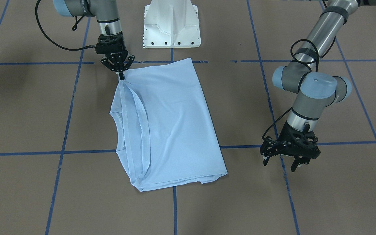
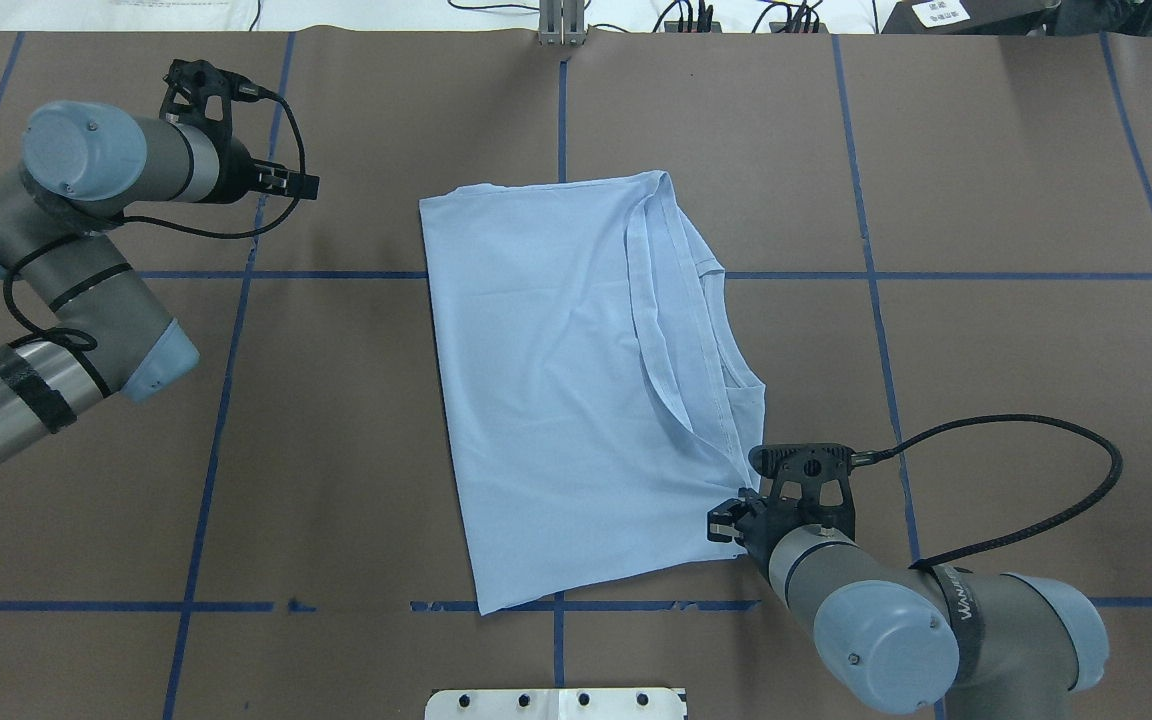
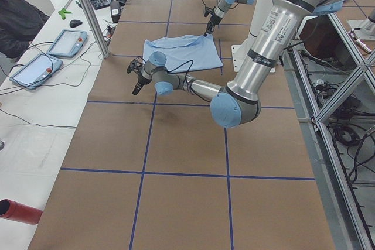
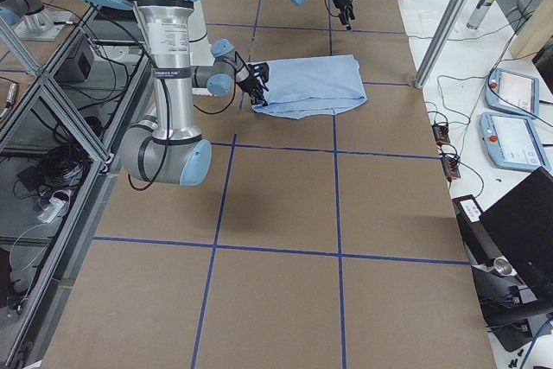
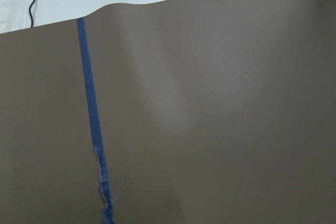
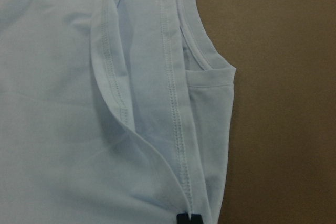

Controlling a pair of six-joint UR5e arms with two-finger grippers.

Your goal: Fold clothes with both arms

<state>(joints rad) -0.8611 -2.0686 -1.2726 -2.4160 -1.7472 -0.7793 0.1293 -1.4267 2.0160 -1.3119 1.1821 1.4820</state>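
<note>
The light blue T-shirt [image 1: 175,124] lies folded lengthwise on the brown table, its ribbed collar [image 1: 117,130] at the open edge. The chest print and neck label are hidden. My right gripper [image 1: 121,74] is shut on a corner of the shirt near the robot base and lifts it slightly. It also shows in the overhead view [image 2: 731,525], and its closed fingertips [image 6: 189,217] pinch a hemmed edge in the right wrist view. My left gripper [image 1: 280,164] is open and empty, just above bare table, well clear of the shirt [image 2: 546,380]. The left wrist view shows table and, beyond its edge, a white surface with black cables.
The white pedestal base [image 1: 171,26] stands at the table's near edge, just behind the shirt. Blue tape lines [image 5: 92,119] cross the brown table. Beyond the far edge are a metal post [image 3: 88,10] and teach pendants [image 3: 64,42].
</note>
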